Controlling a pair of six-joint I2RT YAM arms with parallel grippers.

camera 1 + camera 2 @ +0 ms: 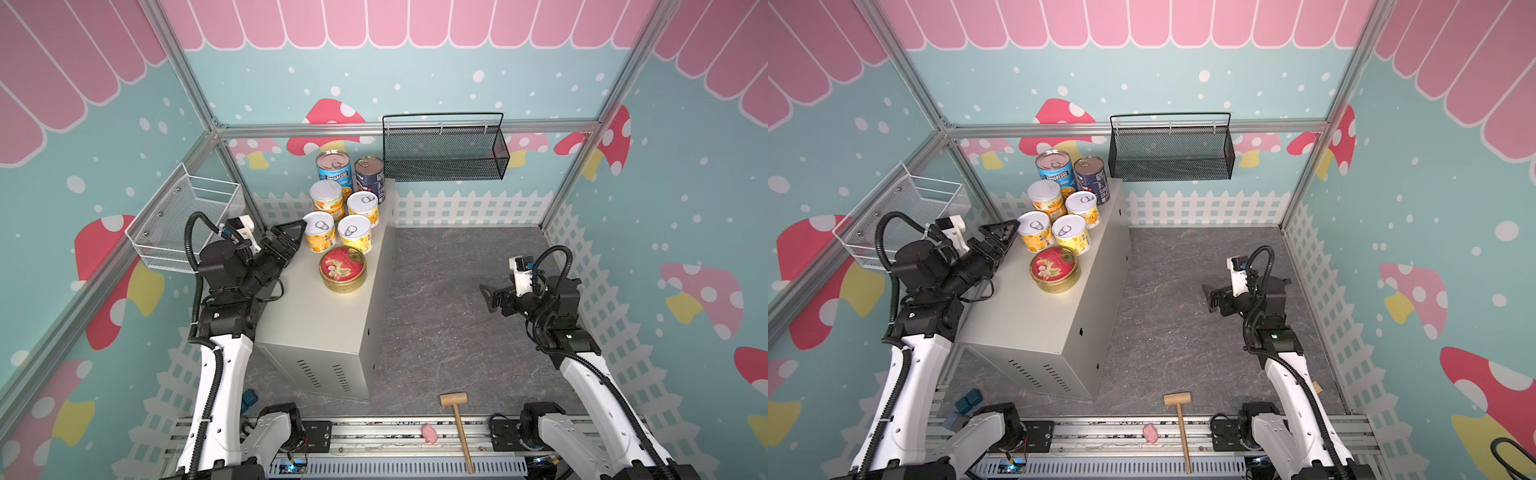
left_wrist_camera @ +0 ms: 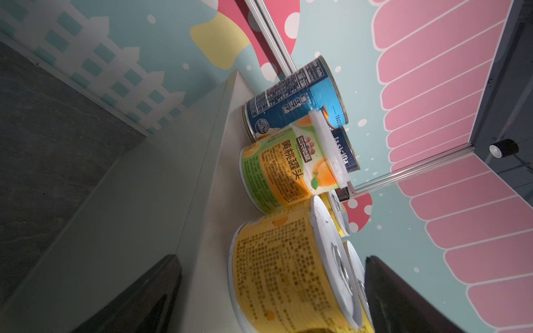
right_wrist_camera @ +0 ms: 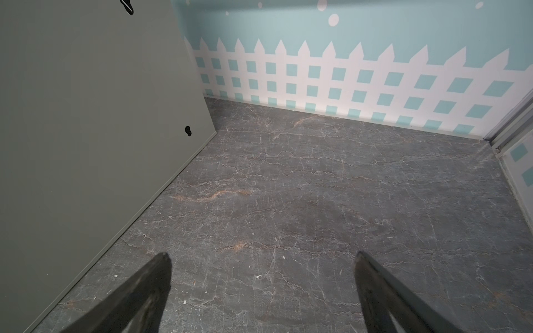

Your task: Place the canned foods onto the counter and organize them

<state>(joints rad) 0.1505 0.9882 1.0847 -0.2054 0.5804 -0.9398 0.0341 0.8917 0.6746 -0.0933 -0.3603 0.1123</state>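
In both top views all seven cans stand upright on the far end of the bench (image 1: 320,328), a long grey-beige metal box lying left of centre with vent slots on its near end. At the very back, in the upper middle of the frame, a light-blue can (image 1: 333,168) and a navy can (image 1: 370,174) stand side by side. In front of them four short yellow cans (image 1: 354,233) form a tight two-by-two block, and a flat red-lidded tin (image 1: 343,269) lies just in front of that block. The left gripper (image 1: 297,237) hovers over the bench's left edge, turned on its side, its jaws spread wide and holding nothing. Its tip is just beside the front-left yellow can, and whether they touch cannot be told. In the left wrist view that can fills the lower middle between the two dark fingers (image 2: 150,288). The right gripper (image 1: 488,298) sits at the right of the frame above the bare dark floor (image 1: 449,257), jaws wide apart and empty, well apart from the bench. A wooden mallet (image 1: 454,400) and a pink toy (image 1: 429,433) lie near the bottom edge.
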